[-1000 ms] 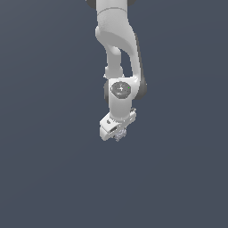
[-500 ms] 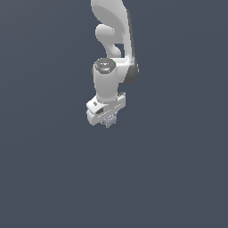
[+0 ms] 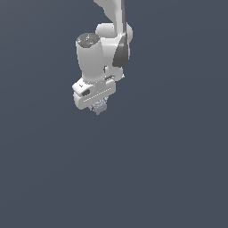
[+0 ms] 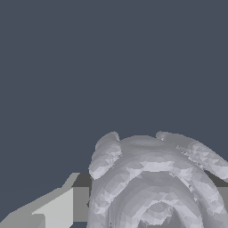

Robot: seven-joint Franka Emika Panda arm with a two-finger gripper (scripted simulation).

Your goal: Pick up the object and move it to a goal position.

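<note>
My white two-fingered hand (image 3: 99, 107) is clamped on the small pale grey knobbly round lump (image 3: 99, 107), which sits between my fingers and fills the lower middle and right of the wrist view. Its ridged, rounded surface gives my flat pads little purchase; any quick swing toward the goal could twist it loose and drop it.

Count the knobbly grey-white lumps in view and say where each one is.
1. The single pale grey-white knobbly roundish lump sits between the fingers of the white robot gripper, filling the lower middle and right of the wrist view. None lies elsewhere on the dark grey ground.
</note>
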